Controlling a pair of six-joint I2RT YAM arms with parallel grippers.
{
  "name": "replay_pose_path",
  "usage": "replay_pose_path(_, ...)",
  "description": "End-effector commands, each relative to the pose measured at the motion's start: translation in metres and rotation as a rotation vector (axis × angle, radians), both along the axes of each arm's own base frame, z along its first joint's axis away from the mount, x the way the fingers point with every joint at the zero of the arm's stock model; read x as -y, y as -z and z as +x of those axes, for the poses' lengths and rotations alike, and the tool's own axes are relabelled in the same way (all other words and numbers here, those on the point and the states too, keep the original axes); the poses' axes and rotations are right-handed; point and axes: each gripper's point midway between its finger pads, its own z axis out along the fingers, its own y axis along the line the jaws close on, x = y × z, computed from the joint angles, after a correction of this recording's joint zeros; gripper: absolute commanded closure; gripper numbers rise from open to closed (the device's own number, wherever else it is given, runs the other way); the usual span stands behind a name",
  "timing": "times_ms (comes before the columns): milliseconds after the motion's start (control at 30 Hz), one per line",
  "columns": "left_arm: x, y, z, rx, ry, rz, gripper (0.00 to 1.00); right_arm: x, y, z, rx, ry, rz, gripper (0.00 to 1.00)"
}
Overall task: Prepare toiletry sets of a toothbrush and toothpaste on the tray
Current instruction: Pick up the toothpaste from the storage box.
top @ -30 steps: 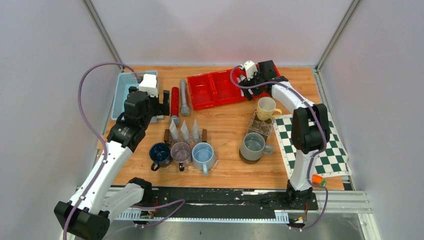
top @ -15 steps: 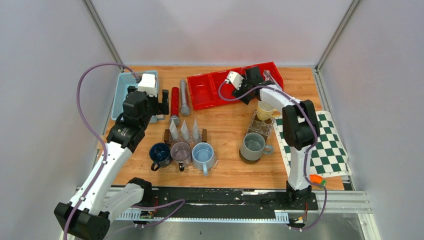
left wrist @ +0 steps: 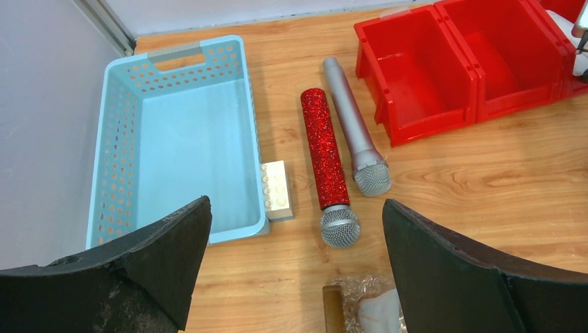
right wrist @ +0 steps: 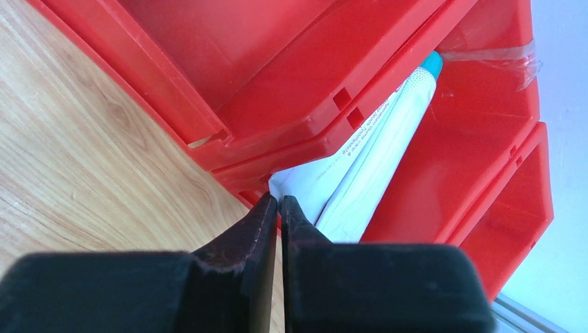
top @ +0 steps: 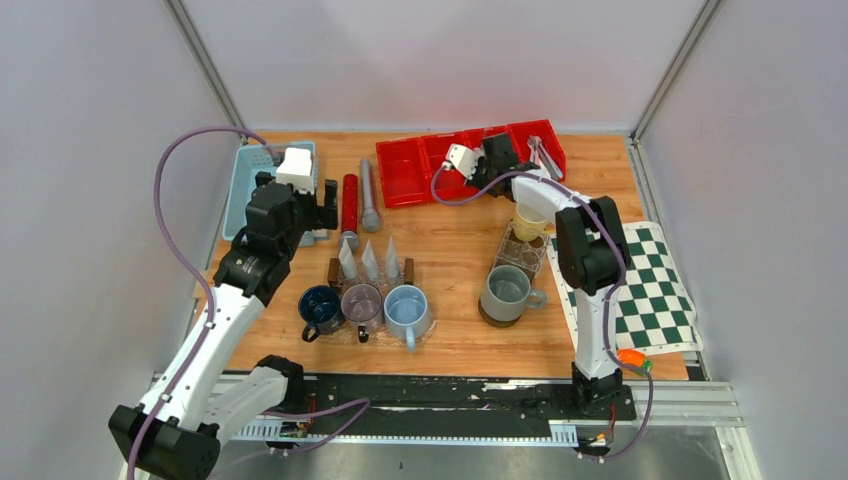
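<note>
Lying in a compartment of the red tray (right wrist: 291, 118): a white toothpaste (right wrist: 388, 132) tube, teal cap deepest inside. Pressed together at its flat end, over the tray's near rim: the right gripper (right wrist: 279, 201), hold on the tube impossible to confirm. Spread wide and holding nothing, left of the tray: the left gripper (left wrist: 297, 203).

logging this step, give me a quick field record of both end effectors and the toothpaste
left end effector: open, nothing held, near the blue basket
right end effector: shut, tips at the flat tail of a toothpaste
grip: cannot tell whether the tail is pinched
toothpaste: lying in a red tray compartment, cap pointing away from the right end effector
</note>
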Motion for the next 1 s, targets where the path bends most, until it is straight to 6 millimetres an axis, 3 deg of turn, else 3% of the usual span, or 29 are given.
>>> replay_pose_path(0,-0.002,-0.014,0.001,0.052,0.006,-0.005,0.01,-0.002,-0.023,0.008,0.057,-0.018,0.008,0.97)
replay_pose_path(567,0.005,-0.014,0.0,0.073,0.053,0.005,0.01,-0.007,-0.109,-0.015,0.142,0.014,0.135,1.0)
replay_pose_path(767,0.006,-0.015,0.0,0.09,0.077,0.024,0.01,-0.011,-0.111,-0.019,0.075,0.063,0.229,1.0)
replay_pose_path(967,0.009,-0.015,0.0,0.093,0.093,0.021,0.01,-0.009,-0.088,-0.006,0.034,0.148,0.242,1.0)
